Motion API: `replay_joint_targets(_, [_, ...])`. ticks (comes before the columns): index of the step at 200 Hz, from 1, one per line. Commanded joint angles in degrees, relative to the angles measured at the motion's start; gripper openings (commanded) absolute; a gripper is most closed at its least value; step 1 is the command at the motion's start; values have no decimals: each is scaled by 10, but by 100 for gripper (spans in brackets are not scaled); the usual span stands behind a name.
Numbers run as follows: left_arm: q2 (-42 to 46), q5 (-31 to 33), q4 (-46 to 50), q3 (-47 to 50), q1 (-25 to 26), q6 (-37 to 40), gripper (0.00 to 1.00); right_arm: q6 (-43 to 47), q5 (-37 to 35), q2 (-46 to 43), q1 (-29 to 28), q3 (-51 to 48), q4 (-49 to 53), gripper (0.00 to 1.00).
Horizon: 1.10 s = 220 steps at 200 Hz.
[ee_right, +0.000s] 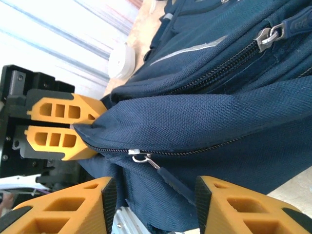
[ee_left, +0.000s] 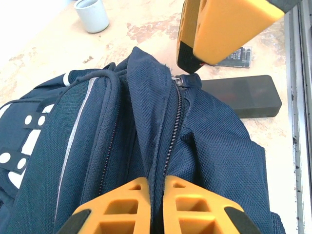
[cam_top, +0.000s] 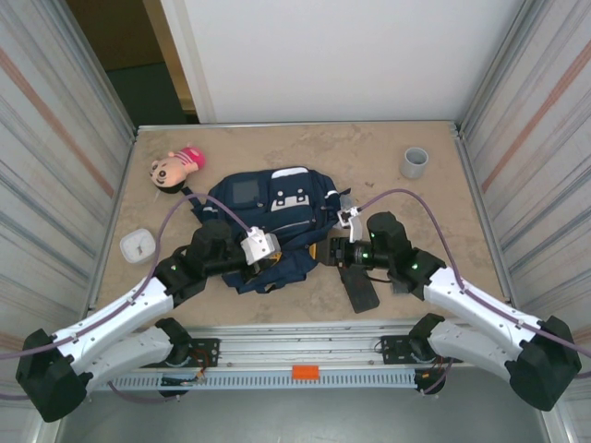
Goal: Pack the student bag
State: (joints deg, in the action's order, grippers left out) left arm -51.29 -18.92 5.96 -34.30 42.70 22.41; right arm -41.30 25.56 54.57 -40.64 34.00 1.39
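One backpack [cam_top: 294, 227], navy, lies flat in the middle of the bench [cam_top: 397, 198], just ahead of the two arms and between them. White patches sit near its far end, and one thin pale stripe runs across the front pocket.

Two claws, both at the near end of the backpack. The left claw [ee_left: 156, 191] is clenched on the fabric, its fingers pressed together on the seam where a closed zipper runs. The right claw [ee_right: 155, 196] has its fingers spread and grips nothing. One zipper pull [ee_right: 146, 160] hangs in the gap between them; I can't tell if its dark tab touches a finger.

The right wrist view shows two zippers: the lower one with that pull, and a second slider [ee_right: 266, 36] higher up on the front pocket. Both look closed along the visible stretch.

Other things on the bench, one of each:
- A doll [cam_top: 175, 168] with pink clothes, at the far left, just beside the backpack's corner.
- A grey cup [cam_top: 415, 162], upright at the far right, well apart from the backpack.
- A small white round container [cam_top: 140, 245] at the left edge.
- A flat black box [cam_top: 358, 286], near right, just beside the backpack under the right arm.
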Motion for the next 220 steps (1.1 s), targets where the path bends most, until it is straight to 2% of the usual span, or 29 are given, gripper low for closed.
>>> replay_joint_targets(1, [26, -33, -69, -8, -6, -9, 5, 54, 40, 18, 8, 29, 12, 48])
replay_joint_targets(26, [27, -37, -71, -6, -7, -11, 5, 88, 61, 48, 15, 54, 23, 51])
replay_joint_targets(99, [32, -44, -72, -5, -14, -14, 5, 147, 108, 54, 18, 79, 82, 44])
replay_joint_targets(128, [34, -60, -78, -4, -17, -16, 5, 174, 74, 54, 21, 94, 124, 45])
replay_joint_targets(182, [33, -93, -78, -9, -20, -18, 5, 196, 93, 72, 34, 106, 121, 43])
replay_joint_targets(220, [35, -92, -80, -9, -23, -19, 5, 204, 116, 99, 36, 120, 110, 36])
